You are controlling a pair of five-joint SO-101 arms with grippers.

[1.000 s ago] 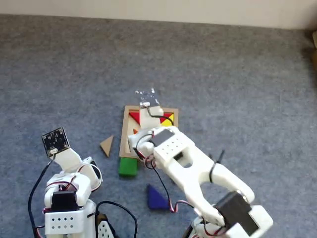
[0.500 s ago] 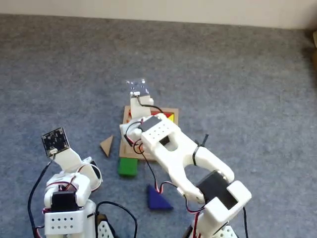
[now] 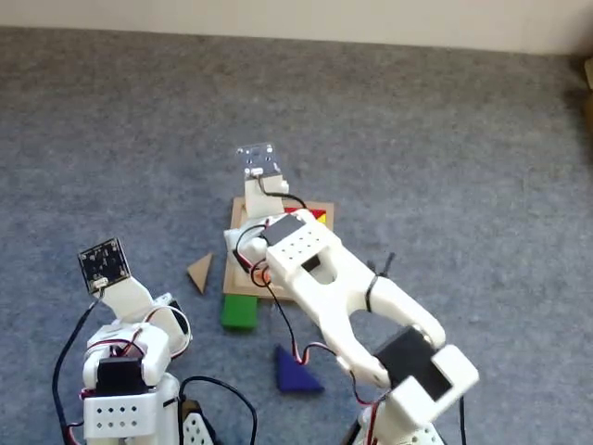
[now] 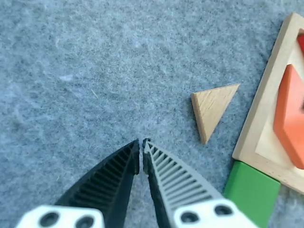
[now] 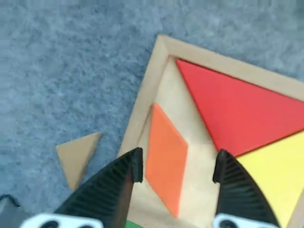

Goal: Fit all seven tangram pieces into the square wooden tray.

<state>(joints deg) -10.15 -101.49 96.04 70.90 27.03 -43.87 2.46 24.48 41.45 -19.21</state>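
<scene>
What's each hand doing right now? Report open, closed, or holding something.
Left hand: closed, empty.
Right hand: open, holding nothing, above the orange piece in the tray.

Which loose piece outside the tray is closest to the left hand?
The tan triangle, just ahead of the left hand; the green piece sits farther, by the tray, the blue triangle farthest.

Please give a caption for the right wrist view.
Open right gripper over the orange piece in the wooden tray.
</scene>
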